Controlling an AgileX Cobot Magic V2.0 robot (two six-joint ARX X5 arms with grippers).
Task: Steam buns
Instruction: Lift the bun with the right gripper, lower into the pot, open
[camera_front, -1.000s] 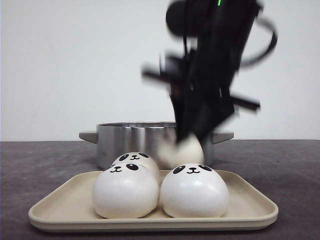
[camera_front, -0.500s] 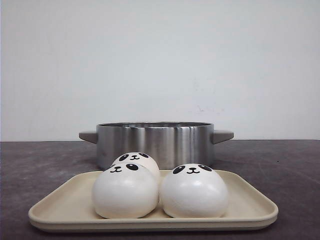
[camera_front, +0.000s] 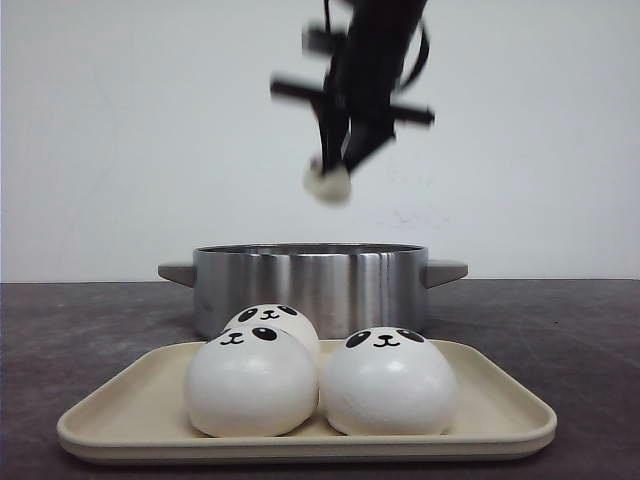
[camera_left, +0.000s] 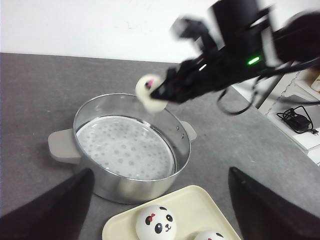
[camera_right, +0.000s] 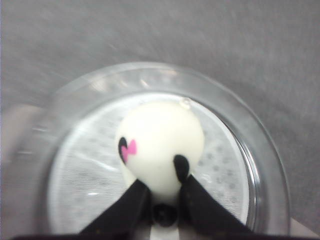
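Three white panda-faced buns (camera_front: 388, 383) sit on a beige tray (camera_front: 500, 420) at the front; the others are the front-left bun (camera_front: 250, 380) and one behind it (camera_front: 268, 320). My right gripper (camera_front: 335, 172) is shut on a fourth bun (camera_front: 328, 183) and holds it high above the steel steamer pot (camera_front: 310, 285). In the right wrist view the bun (camera_right: 159, 147) is pinched between the black fingers (camera_right: 197, 205) over the pot's perforated plate (camera_right: 75, 190). In the left wrist view the held bun (camera_left: 149, 93) hangs over the pot (camera_left: 125, 150). My left gripper (camera_left: 160, 210) is open and empty above the tray's near end.
The pot has grey side handles (camera_front: 445, 270). A white wall stands behind the dark table (camera_front: 580, 340). In the left wrist view cables (camera_left: 297, 119) and a white surface lie beyond the table's right side.
Earlier my right gripper was low by the tray with a bun. It then left the front view. Now it is high above the pot with the bun.
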